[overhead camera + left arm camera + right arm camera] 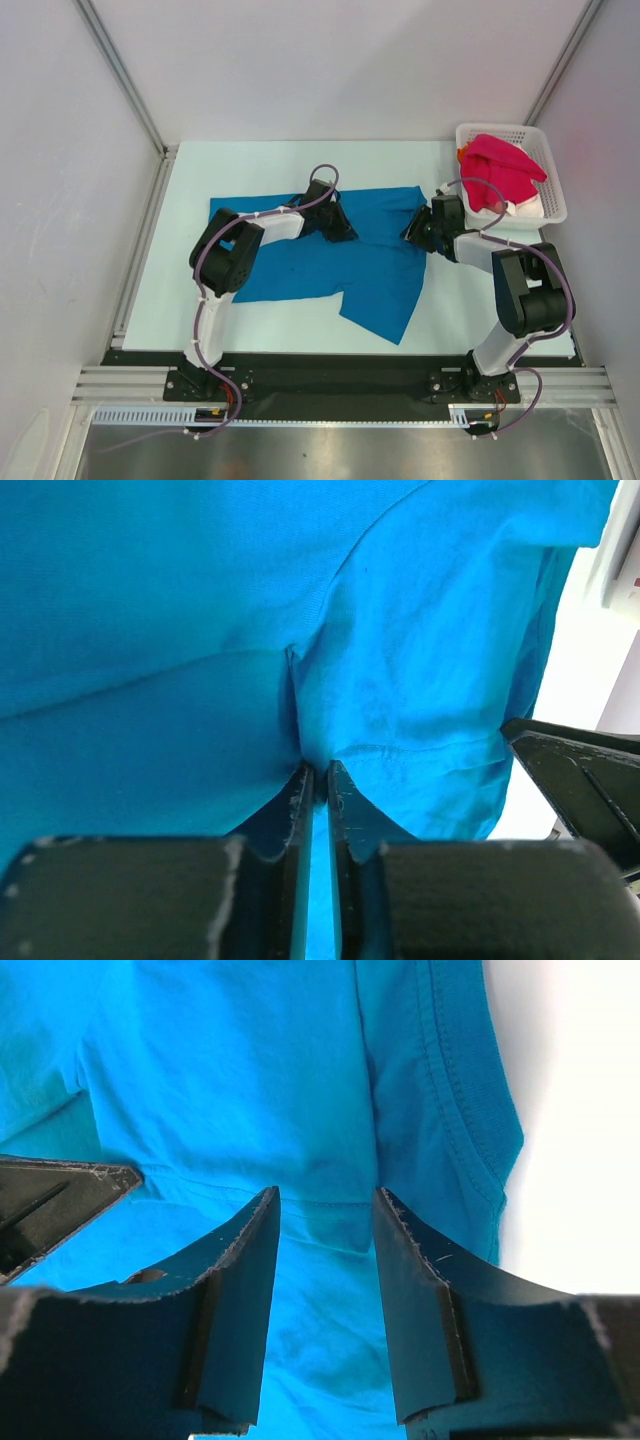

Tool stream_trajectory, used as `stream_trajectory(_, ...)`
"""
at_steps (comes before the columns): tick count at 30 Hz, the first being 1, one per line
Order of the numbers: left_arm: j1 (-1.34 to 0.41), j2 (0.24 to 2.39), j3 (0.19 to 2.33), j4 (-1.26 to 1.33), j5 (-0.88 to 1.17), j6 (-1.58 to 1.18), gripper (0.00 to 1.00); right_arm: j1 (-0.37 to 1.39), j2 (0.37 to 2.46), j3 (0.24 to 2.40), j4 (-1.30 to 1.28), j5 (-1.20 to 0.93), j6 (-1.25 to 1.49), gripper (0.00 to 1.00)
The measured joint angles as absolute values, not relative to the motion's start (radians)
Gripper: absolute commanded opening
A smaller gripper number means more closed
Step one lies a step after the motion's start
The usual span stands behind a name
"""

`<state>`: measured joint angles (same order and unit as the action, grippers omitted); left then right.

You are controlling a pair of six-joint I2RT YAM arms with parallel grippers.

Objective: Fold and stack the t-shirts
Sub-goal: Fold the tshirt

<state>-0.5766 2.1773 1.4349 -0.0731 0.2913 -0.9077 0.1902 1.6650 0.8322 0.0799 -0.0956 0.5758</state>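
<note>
Left gripper (pixel 316 772) has its black fingers pressed almost together, pinching a small raised ridge of the blue tee (pixel 370 270); soft creases fan out from the pinch. Right gripper (pixel 325 1222) stands spread just beside it, its two dark, scuffed fingers apart over the same cloth with nothing nipped between them. The blue tee is a smooth, matte knit that lies mostly flat across the middle of the pale tabletop (pixel 250 170), with one part trailing toward the near edge. In the right wrist view a stitched band curves along its edge, next to bare tabletop. Both grippers sit in from the far edge of the tee, close together. At the far right corner stands a white lattice basket (pixel 545 160). It holds a crumpled pink tee (pixel 500 170) on top, with white cloth (pixel 525 210) beneath it and a sliver of orange cloth (pixel 462 153) at the rim.
</note>
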Motion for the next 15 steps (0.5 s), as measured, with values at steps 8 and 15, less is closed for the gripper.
stream_trajectory(8,-0.577,2.177,1.435,-0.076,0.287,-0.904,0.10,0.190,1.672,0.827,0.072,-0.086,0.576,0.46)
stream_trajectory(15,-0.577,2.177,1.435,-0.076,0.287,-0.898,0.09,0.189,1.674,0.815,0.069,-0.092,0.578,0.12)
